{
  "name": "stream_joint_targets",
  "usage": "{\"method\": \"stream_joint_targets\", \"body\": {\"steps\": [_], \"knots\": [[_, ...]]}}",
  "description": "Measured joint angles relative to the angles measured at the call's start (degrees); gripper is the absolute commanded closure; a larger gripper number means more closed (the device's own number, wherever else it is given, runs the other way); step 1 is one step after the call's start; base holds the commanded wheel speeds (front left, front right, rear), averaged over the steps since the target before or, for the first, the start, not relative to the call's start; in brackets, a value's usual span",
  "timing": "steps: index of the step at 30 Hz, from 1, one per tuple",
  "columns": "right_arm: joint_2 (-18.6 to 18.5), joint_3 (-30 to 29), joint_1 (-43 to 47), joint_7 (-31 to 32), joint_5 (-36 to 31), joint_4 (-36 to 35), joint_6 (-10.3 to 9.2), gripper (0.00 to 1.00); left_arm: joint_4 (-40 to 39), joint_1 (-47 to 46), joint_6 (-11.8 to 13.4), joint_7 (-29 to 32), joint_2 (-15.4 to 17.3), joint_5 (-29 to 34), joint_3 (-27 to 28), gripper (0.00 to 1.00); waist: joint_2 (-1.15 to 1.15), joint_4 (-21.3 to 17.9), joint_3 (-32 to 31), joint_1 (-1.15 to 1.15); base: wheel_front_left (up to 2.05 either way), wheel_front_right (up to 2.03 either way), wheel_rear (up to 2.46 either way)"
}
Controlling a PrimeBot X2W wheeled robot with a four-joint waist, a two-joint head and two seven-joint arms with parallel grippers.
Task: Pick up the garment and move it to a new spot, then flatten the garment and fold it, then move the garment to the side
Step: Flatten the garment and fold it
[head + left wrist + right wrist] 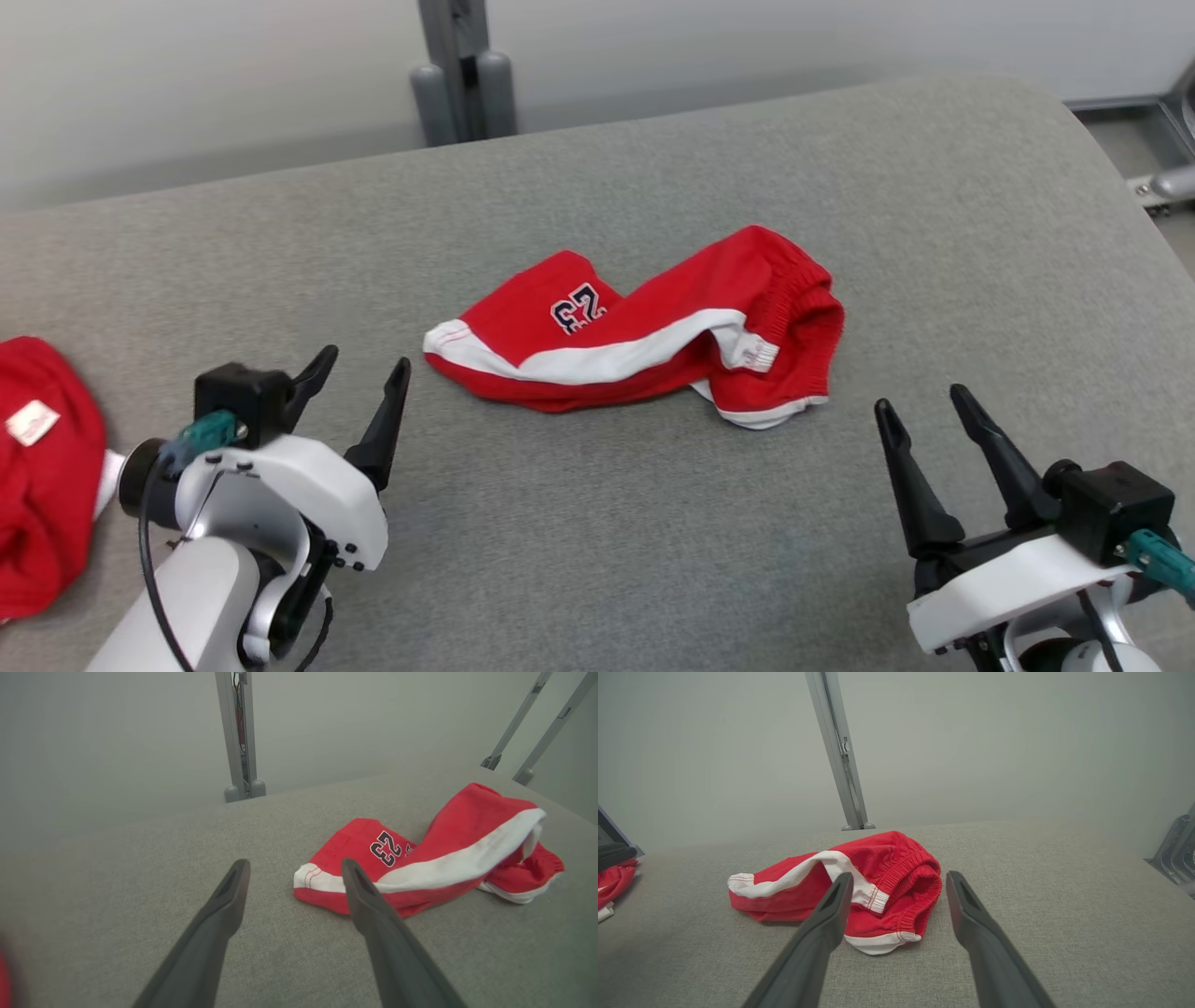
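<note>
The garment (644, 331) is a pair of red shorts with white stripes and a dark "23", lying crumpled and twisted in the middle of the grey table (607, 560). Its elastic waistband bunches at the right end. My left gripper (359, 364) hovers open to the left of its hem, empty. My right gripper (924, 406) stands open to the lower right of the waistband, also empty. In the left wrist view the garment (420, 863) lies just past my right fingertip (350, 868). In the right wrist view the garment (840, 882) lies ahead, between and left of my fingers (840, 886).
Another red cloth (42, 467) with a white label lies at the table's left edge; the right wrist view also shows this cloth (612, 882). A grey post (462, 70) stands behind the far edge. A metal frame (1167, 159) sits off the right end.
</note>
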Motion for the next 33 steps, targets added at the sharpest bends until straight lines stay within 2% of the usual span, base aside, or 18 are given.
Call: {"method": "stream_joint_targets", "body": {"steps": [7, 17, 18, 20, 27, 33], "knots": [[0.0, 2.1, -1.5, -2.0, 1.6, 2.3, 0.00, 0.00, 10.2, -8.2, -6.3, 7.4, -0.2, -3.4, -2.2, 0.00, 0.00, -4.2, 3.7, 0.00, 0.00, 0.00, 0.00], [0.0, 4.4, -4.0, -4.6, 3.4, 6.3, 0.00, 0.00, 22.6, -16.4, -11.0, 10.3, -0.5, -6.9, -2.2, 0.00, 0.00, -8.2, 8.2, 0.00, 0.00, 0.00, 0.00], [0.0, 4.5, -4.1, -4.8, 3.4, 6.6, 0.00, 0.00, 23.1, -16.8, -11.2, 10.3, -0.6, -7.1, -2.2, 0.29, 0.00, -8.3, 8.5, 0.00, 0.00, 0.00, 0.00], [0.0, 4.7, -4.9, -5.0, 3.5, 7.1, 0.00, 0.00, 24.0, -17.6, -11.5, 9.6, -1.0, -7.3, -2.3, 1.00, 0.00, -8.2, 8.9, 0.00, 0.00, 0.00, 0.00], [0.0, 6.0, -9.2, -4.6, 3.1, 7.9, 0.00, 0.00, 24.4, -19.5, -12.4, 6.4, -1.9, -6.7, -3.8, 1.00, 0.00, -5.8, 9.7, 0.00, 0.00, 0.00, 0.00], [-1.8, 9.5, -13.5, -0.9, 4.1, 11.7, 0.00, 0.00, 23.9, -20.3, -12.7, 5.3, -3.3, -6.1, -5.2, 1.00, 0.00, -3.2, 10.3, 0.00, 0.00, 0.00, 0.00]]}}
